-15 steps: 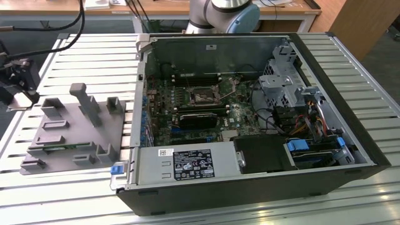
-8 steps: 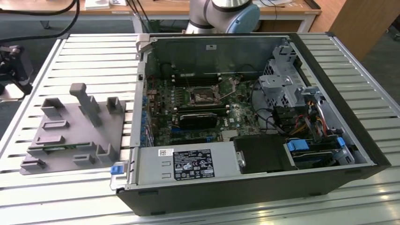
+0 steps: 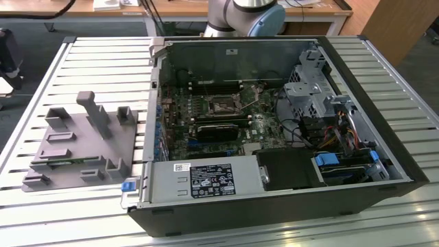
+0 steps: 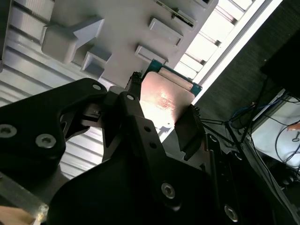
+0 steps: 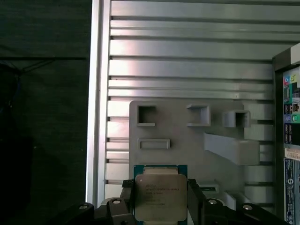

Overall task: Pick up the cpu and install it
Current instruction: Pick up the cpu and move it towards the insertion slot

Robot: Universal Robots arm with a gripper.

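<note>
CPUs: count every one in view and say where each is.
1. The cpu is gripped by the tool over the grey fixture, in both wrist views. Another could be hidden inside the case.

The picture's edge crops the cpu (image 5: 159,197) in the first wrist view, and fingers (image 5: 195,198) cover two of its sides. In the exterior view the arm (image 3: 241,15), at twelve o'clock, is cropped; the socket (image 3: 224,107) is too small to judge.
</note>
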